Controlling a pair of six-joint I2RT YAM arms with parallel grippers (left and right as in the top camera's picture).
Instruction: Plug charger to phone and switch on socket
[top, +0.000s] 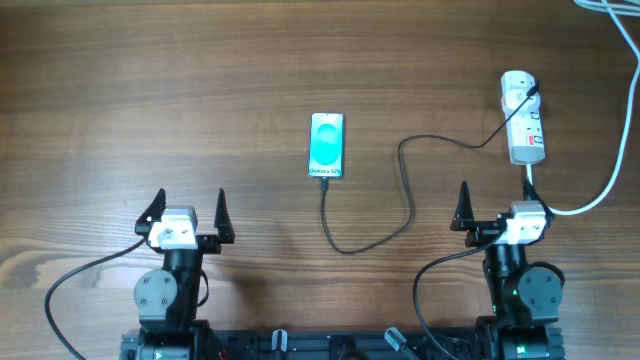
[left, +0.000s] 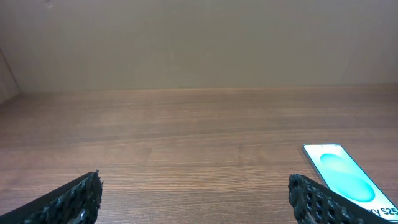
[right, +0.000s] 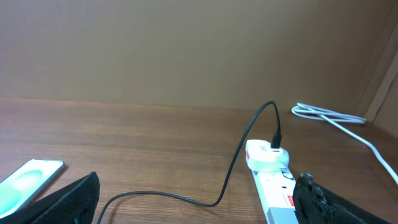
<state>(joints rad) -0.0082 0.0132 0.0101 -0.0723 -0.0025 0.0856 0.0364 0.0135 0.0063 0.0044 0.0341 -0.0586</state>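
Observation:
The phone (top: 327, 145) lies flat mid-table with its cyan screen up; it also shows in the left wrist view (left: 349, 177) and the right wrist view (right: 25, 182). The thin black charger cable (top: 405, 200) runs from a white adapter (right: 267, 155) on the socket (top: 523, 118) in a loop to the phone's near short edge, its tip (top: 324, 186) at that edge. The white socket also shows in the right wrist view (right: 277, 190). My left gripper (top: 190, 213) is open and empty, near-left of the phone. My right gripper (top: 497, 205) is open and empty, just near of the socket.
A thick white cord (top: 610, 190) runs from the socket's near end along the right side to the far right corner (right: 329, 116). A plain wall stands behind the wooden table (top: 150, 100).

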